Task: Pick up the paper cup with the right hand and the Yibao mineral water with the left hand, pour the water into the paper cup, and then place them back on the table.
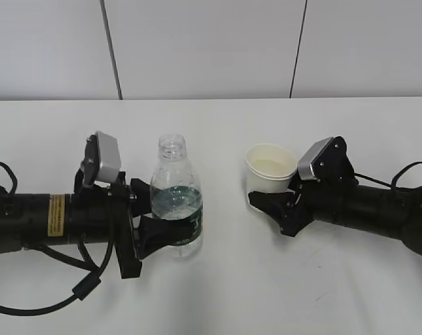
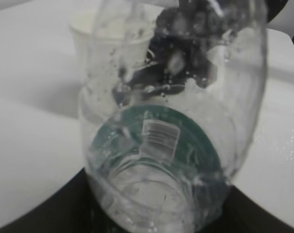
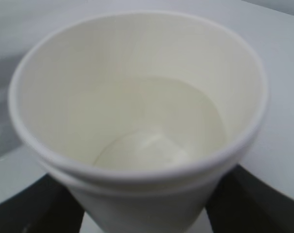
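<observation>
Starting on the left, your left hand (image 1: 149, 227) is pinching the water bottle (image 1: 176, 199) low on its body, at the green label band, with the bottle upright and its base looking at or just above the worktop (image 1: 217, 293); you cannot tell which. Treat the bottle as thin, clear plastic that will dent if squeezed hard; it is uncapped and partly full, so it is light but the water will slosh and spill with any quick tilt. The label grip seems the stiffest place to hold. On the label you can make out only a barcode (image 2: 160, 133) in the left wrist view; the white lettering is too blurred to read. Further right, your right hand (image 1: 266, 204) is closed on the lower wall of the paper cup (image 1: 270, 167), which is tilted slightly and has a little liquid in it. The cup is very light, soft and easily crushed, so keep the hold gentle and low.
</observation>
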`<state>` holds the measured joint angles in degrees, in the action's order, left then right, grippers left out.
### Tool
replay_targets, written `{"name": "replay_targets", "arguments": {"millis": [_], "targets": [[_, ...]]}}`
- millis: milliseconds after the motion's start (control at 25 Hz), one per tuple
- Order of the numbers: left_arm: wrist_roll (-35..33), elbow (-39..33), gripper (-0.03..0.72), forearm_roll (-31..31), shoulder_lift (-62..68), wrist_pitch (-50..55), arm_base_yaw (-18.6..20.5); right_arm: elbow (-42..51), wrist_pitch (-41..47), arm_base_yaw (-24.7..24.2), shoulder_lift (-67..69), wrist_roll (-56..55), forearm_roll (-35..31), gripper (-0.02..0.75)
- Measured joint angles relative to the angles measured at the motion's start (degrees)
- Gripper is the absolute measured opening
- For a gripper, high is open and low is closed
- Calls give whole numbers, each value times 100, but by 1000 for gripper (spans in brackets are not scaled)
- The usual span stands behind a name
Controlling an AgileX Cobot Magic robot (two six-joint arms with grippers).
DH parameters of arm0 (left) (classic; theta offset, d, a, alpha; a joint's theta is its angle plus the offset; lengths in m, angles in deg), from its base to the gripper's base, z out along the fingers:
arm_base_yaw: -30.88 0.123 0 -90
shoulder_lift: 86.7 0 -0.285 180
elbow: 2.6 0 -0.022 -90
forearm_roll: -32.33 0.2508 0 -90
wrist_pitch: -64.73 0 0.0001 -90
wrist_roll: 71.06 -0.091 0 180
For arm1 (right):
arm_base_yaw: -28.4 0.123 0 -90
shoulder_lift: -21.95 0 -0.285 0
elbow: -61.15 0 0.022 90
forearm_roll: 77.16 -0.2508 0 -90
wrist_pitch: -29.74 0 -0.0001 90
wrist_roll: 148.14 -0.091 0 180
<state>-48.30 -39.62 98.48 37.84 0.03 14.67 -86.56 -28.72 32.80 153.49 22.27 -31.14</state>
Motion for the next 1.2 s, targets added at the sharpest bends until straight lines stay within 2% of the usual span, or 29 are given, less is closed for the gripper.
{"name": "replay_targets", "arguments": {"millis": [160,440,640,1200], "targets": [[-126,4,375,-174,248,38,-148,123,-13,0,0,299,-411,523],[-442,6,375,-873,248,39,-608,133,-322,0,29,383,-255,523],[-634,6,375,-1129,299,20,-903,133,-536,0,296,446,-241,523],[-832,16,375,-1647,543,-77,-932,133,-572,11,317,724,-259,525]]}}
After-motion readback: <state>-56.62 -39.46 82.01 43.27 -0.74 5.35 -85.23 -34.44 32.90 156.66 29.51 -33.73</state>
